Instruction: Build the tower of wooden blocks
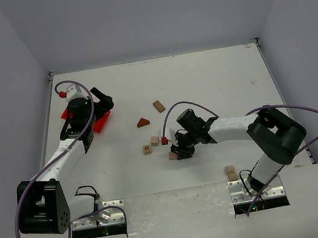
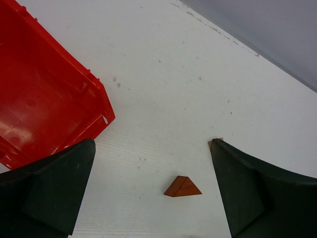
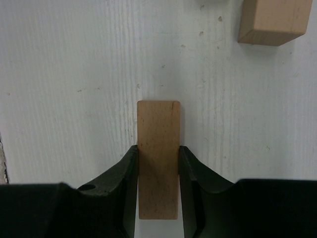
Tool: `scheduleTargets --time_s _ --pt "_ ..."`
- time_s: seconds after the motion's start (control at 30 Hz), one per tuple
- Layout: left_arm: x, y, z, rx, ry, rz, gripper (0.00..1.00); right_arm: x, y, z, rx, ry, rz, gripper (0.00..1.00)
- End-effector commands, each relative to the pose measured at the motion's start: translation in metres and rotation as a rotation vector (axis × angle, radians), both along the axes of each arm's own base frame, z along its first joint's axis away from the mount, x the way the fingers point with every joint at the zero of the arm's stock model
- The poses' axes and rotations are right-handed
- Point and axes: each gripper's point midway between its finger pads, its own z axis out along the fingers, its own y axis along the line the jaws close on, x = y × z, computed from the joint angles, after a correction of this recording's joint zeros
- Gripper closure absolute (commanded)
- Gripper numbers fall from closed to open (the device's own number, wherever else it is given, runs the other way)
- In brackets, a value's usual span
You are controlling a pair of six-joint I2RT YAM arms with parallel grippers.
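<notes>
We find the tan plank (image 3: 158,124) lying flat near the middle of the table, pinched across its width by the right gripper (image 3: 158,149), whose jaws are drawn in narrow against its long sides. Around it we count six more wooden pieces: two pale cubes (image 1: 154,140) just to the left, one dark triangular roof piece (image 1: 142,122) beyond them, one brown block (image 1: 158,105) farther back, and two small blocks (image 1: 231,172) touching each other near the right arm's base. The left gripper (image 2: 152,146) stands spread wide with nothing in it, beside the one red bin (image 2: 39,99). The white table (image 1: 213,79) is lightly speckled, enclosed by plain grey walls (image 1: 147,11).
</notes>
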Motion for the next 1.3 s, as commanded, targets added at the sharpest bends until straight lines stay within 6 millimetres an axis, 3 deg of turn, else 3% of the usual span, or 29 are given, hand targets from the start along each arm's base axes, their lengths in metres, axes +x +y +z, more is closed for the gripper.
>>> scheduleTargets --time_s 0.0,0.2,0.53,0.7,0.93,1.07,1.2,1.27 --pt "0.004 0.002 0.021 0.008 -0.071 0.009 0.00 0.006 0.011 0.006 0.019 -0.032 0.015 0.75" --pt "0.004 0.002 0.022 0.008 -0.071 0.010 0.00 0.002 0.011 0.004 0.015 -0.039 0.036 0.71" --pt "0.003 0.002 0.025 0.006 -0.080 0.011 0.00 0.009 0.014 0.017 0.036 -0.079 0.014 0.30" --pt "0.003 -0.002 0.039 -0.006 -0.114 -0.008 0.00 0.024 0.015 0.036 0.018 -0.127 -0.028 0.23" --pt "-0.003 -0.015 0.079 -0.034 -0.221 -0.089 0.00 0.070 0.025 0.106 0.102 -0.320 -0.129 0.02" --pt "-0.011 -0.026 0.094 -0.055 -0.269 -0.152 0.00 0.092 0.028 0.145 0.156 -0.383 -0.208 0.01" --pt "-0.016 -0.036 0.107 -0.058 -0.303 -0.216 0.00 0.138 0.036 0.210 0.214 -0.480 -0.394 0.01" --pt "-0.014 -0.040 0.115 -0.066 -0.321 -0.236 0.00 0.175 0.036 0.268 0.288 -0.539 -0.579 0.01"
